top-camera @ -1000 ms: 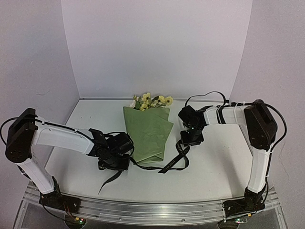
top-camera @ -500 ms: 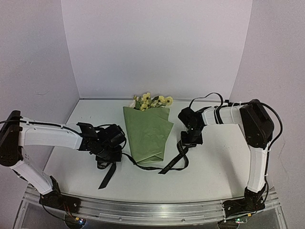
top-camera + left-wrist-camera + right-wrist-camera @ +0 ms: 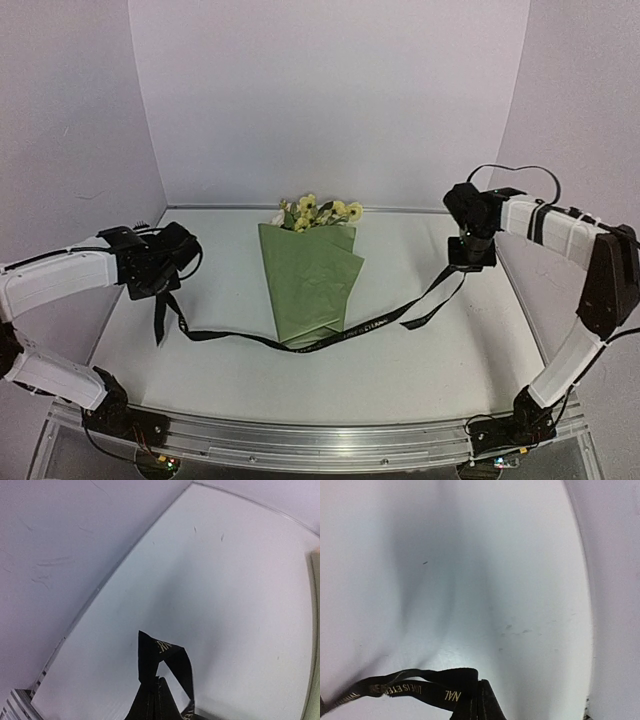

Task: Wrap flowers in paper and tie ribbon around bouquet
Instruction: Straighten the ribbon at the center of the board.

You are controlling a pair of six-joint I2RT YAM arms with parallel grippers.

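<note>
The bouquet, a cone of olive-green paper (image 3: 312,280) topped by pale yellow flowers (image 3: 318,212), lies in the middle of the table, tip toward me. A long black ribbon (image 3: 360,328) runs across its lower tip, stretched from side to side. My left gripper (image 3: 158,290) is far left, shut on the ribbon's left part (image 3: 167,655), with a short tail hanging below. My right gripper (image 3: 472,262) is far right, shut on the ribbon's right part (image 3: 427,686), a tail trailing beneath it. Both sets of fingertips (image 3: 157,700) (image 3: 480,705) are pressed together.
The white table (image 3: 420,380) is bounded by lilac walls at the back and sides. A metal rail (image 3: 320,440) runs along the near edge, with both arm bases bolted to it.
Both grippers shut on the ribbon and pulled apart, the left going left and the right going right and back. The ribbon went from a loose curl to a sagging line across the cone's tip.
</note>
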